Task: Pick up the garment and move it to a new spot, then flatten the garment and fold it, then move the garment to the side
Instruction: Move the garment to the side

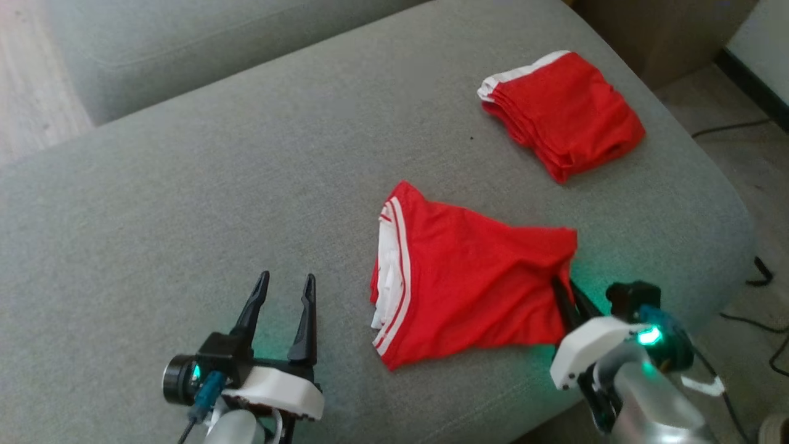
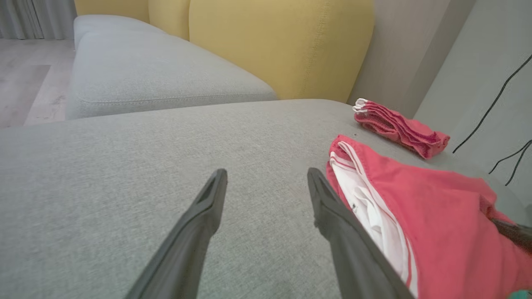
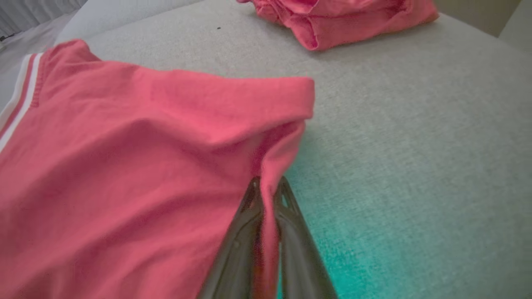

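Note:
The garment [image 1: 468, 277], red shorts with a white-striped waistband, lies spread on the grey sofa cushion [image 1: 216, 185]. Its waistband faces left. My right gripper [image 1: 562, 285] is shut on the garment's right edge, with red cloth pinched between the two dark fingers [image 3: 253, 207]. A fold of the garment [image 3: 166, 145] rises just above that pinch. My left gripper [image 1: 288, 282] hovers open above the cushion to the left of the waistband, fingers apart and nothing between them. In the left wrist view the garment [image 2: 436, 216] lies just right of the left gripper [image 2: 266, 174].
A stack of folded red garments [image 1: 561, 114] sits at the cushion's far right corner. A second grey cushion [image 1: 185, 43] lies beyond, with yellow back pillows [image 2: 282, 45]. Floor with black cables [image 1: 758, 271] runs along the right edge of the sofa.

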